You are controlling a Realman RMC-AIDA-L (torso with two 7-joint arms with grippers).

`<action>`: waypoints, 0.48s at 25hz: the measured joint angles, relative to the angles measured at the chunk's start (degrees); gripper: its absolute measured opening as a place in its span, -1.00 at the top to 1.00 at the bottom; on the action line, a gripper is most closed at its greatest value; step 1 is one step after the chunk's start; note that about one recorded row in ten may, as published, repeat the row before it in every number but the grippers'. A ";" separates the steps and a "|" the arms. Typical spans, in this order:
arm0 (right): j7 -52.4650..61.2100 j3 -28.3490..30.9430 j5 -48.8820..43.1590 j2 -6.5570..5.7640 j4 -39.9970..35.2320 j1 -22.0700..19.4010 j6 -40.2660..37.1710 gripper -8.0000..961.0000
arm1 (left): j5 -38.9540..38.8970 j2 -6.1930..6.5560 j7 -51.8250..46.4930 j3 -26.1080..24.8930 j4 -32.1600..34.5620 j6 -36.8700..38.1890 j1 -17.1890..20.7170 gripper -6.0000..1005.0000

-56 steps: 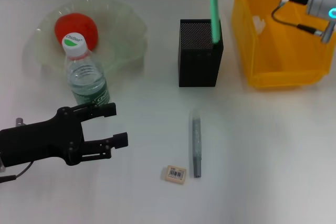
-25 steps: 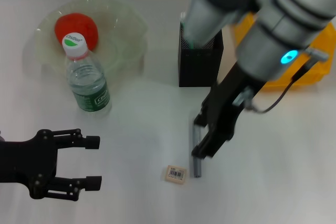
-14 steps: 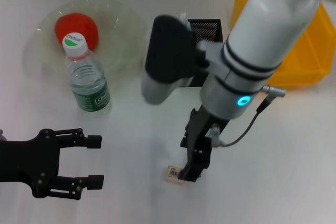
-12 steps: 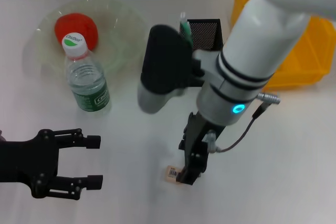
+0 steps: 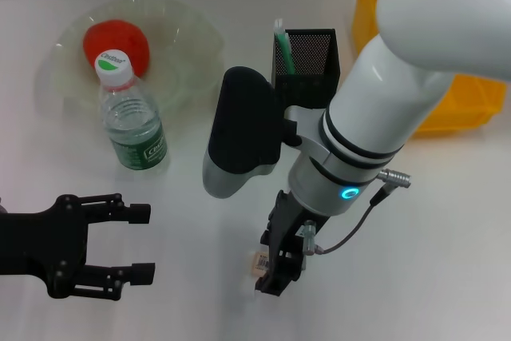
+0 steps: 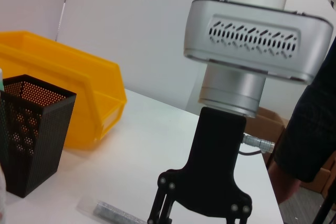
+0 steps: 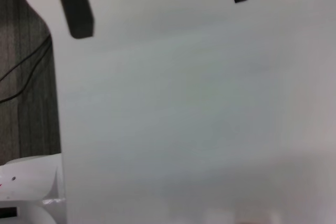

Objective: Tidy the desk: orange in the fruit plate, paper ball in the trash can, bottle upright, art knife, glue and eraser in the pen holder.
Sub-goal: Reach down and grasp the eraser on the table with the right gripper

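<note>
While the left gripper [image 5: 140,243] idled near the counter's [image 5: 447,229] front edge, jaws spread and empty, the right gripper [image 5: 270,275] stood over the eraser [image 5: 261,261]; its jaws were open. A good grasp needed a centred, vertical descent. Open counter lay rightward, below the pen holder [image 5: 307,65].

right arm [image 5: 375,109]: white, black bands, cyan light, grey cable | left end effector [image 5: 134,241]: black
</note>
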 joint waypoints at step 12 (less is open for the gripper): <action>-0.07 -2.84 0.00 0.00 1.76 0.13 3.31 0.06 | 0.08 -0.20 0.01 -0.14 -0.13 -1.32 -0.16 -0.68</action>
